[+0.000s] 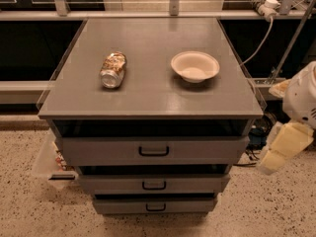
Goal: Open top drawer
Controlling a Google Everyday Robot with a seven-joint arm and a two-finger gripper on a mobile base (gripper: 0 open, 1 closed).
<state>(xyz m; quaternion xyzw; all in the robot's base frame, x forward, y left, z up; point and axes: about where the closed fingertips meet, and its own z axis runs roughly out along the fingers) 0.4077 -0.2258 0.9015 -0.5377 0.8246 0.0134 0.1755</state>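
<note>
The top drawer [98, 152] is the widest grey front, just under the cabinet's top, with a small black bracket handle [154, 151] at its centre. A dark gap shows above the front; no interior is visible. My gripper [282, 149], cream-coloured under a white arm, hangs at the right edge of the view. It is beside the cabinet's right side, higher than the top drawer, and apart from the handle and the drawer.
A crushed can [113, 69] lies on the grey cabinet top [148, 98] at left, a white paper bowl [195, 66] at right. Two narrower drawers [113, 184] sit below. A clear plastic box [52, 162] is on the floor at left; cables [256, 38] hang at right.
</note>
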